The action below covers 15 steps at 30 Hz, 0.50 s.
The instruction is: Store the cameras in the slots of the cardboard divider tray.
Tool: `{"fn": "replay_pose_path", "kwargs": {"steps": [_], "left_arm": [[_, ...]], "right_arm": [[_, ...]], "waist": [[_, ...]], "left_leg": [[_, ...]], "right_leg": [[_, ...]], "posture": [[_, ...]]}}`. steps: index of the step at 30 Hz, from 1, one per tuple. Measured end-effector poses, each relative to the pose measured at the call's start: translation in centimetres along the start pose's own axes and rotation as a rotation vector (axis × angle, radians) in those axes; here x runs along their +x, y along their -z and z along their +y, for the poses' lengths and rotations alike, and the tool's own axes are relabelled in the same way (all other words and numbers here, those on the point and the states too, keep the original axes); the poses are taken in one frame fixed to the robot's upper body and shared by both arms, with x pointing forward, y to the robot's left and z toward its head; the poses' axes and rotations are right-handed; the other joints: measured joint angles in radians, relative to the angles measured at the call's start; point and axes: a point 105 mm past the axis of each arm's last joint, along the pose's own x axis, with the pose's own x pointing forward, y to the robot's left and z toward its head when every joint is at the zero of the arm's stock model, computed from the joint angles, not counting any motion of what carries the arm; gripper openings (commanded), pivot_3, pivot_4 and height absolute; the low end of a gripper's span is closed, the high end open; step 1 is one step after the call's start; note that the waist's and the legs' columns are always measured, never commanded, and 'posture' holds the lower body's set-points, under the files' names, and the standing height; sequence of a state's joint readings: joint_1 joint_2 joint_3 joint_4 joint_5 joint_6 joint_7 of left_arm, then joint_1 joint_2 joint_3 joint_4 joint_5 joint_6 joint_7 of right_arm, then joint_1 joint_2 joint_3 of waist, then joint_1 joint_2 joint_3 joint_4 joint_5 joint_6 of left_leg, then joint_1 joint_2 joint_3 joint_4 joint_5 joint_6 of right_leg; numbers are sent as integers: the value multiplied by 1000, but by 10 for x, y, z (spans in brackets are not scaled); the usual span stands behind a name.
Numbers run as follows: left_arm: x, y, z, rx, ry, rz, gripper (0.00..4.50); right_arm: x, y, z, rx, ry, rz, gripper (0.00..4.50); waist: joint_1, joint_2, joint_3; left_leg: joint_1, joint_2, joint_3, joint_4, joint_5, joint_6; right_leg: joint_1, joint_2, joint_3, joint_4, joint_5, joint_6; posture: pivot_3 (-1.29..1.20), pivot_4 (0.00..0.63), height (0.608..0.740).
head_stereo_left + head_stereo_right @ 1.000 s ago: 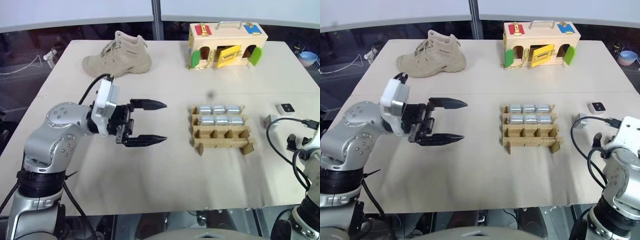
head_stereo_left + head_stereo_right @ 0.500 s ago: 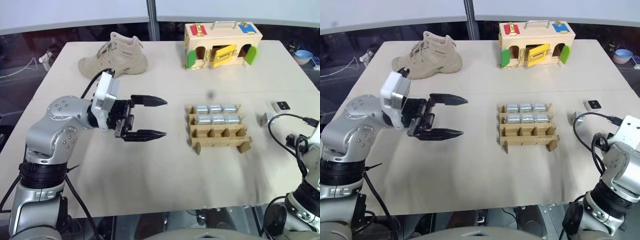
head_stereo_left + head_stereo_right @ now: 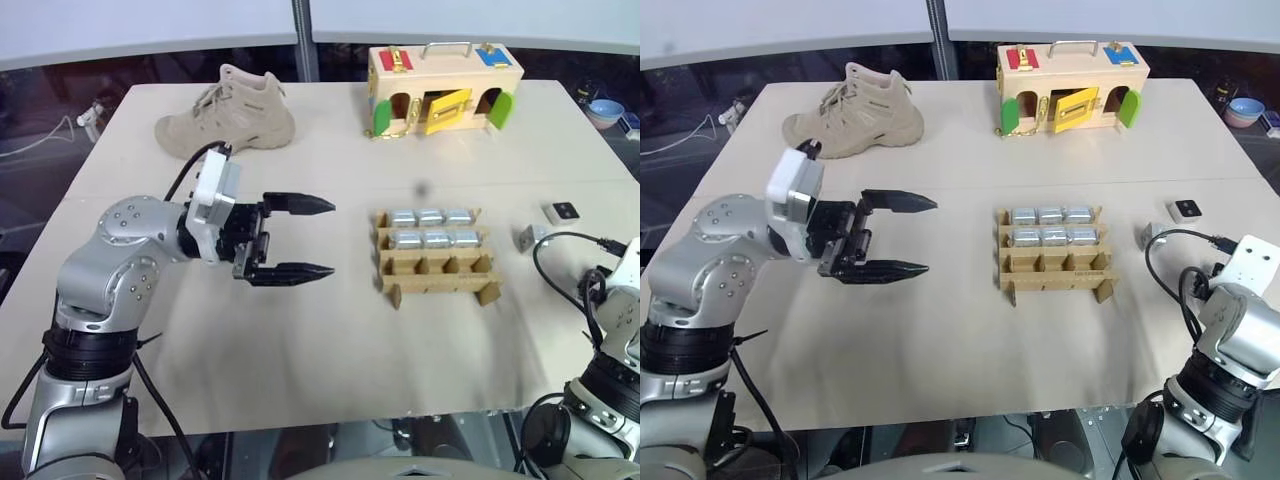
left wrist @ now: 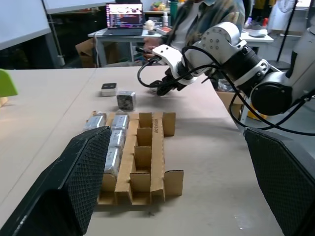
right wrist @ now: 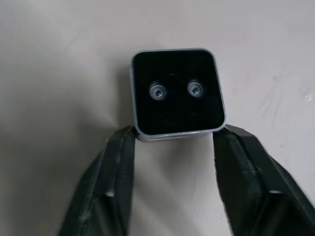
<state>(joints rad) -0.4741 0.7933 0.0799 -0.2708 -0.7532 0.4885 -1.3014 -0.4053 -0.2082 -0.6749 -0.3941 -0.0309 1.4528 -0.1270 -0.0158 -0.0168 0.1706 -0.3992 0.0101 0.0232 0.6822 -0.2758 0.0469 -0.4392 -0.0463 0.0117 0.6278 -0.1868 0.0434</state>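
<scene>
A camera (image 5: 177,91) lies on the table (image 3: 330,330) at the right edge, black face with two small screws turned up, pinched at its near corners between the right gripper (image 5: 174,140) fingertips. The cardboard divider tray (image 3: 437,260) sits mid-table, long axis left to right, six cameras (image 3: 431,228) filling its two far rows, near row vacant. Two loose cameras (image 3: 548,225) lie right of it. The left gripper (image 3: 315,237) hovers wide open, holding nothing, aimed at the tray. Boot (image 3: 228,108) and wooden box (image 3: 445,75) stand at the far edge.

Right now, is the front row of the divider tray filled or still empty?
Empty. The cardboard divider tray holds silver cameras in its two far rows; the three near slots show bare cardboard.
</scene>
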Motion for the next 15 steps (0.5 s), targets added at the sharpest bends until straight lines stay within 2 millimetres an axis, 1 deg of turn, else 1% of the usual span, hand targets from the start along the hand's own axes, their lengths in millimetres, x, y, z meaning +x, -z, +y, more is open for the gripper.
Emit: {"fn": "replay_pose_path", "kwargs": {"steps": [8,11,12,13,15], "left_arm": [[4,-2,0,5,-14,-23,4500],[9,-2,6,-18,-66,-64,4500],[10,-1,8,-31,-88,-70,4500],[14,-1,13,-78,-139,-95,4500],[18,1,24,-173,-262,-117,4500]], "right_arm": [[1,-1,1,-12,0,-15,1698],[-4,-2,2,-49,-33,-78,1698],[-6,-3,4,-59,-52,-107,1698],[-15,-8,5,-104,-94,-176,1698],[-39,-27,21,-194,-229,-353,1698]], "waist": [[0,0,0],[2,0,0],[1,0,0],[3,1,1],[1,2,1]], "left_leg": [[0,0,0,0,0,0],[0,0,0,0,0,0],[0,0,0,0,0,0],[-1,0,-1,0,0,0],[-1,1,-1,0,0,0]], "right_leg": [[0,0,0,0,0,0],[0,0,0,0,0,0],[0,0,0,0,0,0],[0,0,0,0,0,0],[0,-1,0,0,-2,4]], "posture": [[0,150,740],[0,150,740],[0,150,740],[0,150,740],[0,150,740]]}}
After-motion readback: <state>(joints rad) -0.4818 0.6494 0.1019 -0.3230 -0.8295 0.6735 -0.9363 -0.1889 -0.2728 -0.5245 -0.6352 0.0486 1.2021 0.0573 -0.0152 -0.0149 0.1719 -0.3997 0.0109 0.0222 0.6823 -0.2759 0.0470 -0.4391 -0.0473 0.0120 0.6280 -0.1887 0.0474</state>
